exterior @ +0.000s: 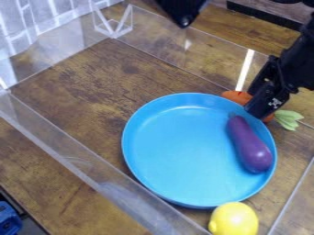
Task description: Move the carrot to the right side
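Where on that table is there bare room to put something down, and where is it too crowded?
The widest bare wood lies between the clear plastic wall and the blue plate, reaching back toward the far rim. It's crowded at the plate's other side, where the eggplant, carrot and dark gripper bunch together.

My dark gripper (267,90) covers the middle of the carrot (285,118), and its fingertips blur together, so I cannot tell whether they touch it. My arm (295,60) runs off the right edge; the blue object (9,220) at lower left is cut off too.
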Robot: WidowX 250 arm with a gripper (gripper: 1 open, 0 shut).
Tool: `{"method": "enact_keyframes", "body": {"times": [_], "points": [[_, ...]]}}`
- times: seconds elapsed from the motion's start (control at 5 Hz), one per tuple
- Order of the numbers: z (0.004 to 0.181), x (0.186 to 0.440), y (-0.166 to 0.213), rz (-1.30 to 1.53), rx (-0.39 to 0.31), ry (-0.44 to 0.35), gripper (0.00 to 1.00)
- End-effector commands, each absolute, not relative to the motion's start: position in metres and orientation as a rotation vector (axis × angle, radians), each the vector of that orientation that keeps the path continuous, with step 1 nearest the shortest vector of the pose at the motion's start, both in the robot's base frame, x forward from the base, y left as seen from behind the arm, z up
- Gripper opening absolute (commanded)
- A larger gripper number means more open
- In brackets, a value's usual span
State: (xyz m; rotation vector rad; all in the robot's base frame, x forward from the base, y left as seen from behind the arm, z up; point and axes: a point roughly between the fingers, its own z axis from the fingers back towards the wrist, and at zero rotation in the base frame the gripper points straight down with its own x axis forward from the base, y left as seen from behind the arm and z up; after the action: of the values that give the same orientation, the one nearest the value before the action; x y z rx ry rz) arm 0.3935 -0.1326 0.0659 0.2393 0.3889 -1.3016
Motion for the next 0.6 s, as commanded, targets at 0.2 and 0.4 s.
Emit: {"method": "enact_keyframes", "body": {"times": [0.2,0.4], "points": [[0.071,0.412,-0.120,-1.268,0.270,0.331,1.00],[0.079,0.419,-0.131,-1.285,0.286,0.314,0.00]]}}
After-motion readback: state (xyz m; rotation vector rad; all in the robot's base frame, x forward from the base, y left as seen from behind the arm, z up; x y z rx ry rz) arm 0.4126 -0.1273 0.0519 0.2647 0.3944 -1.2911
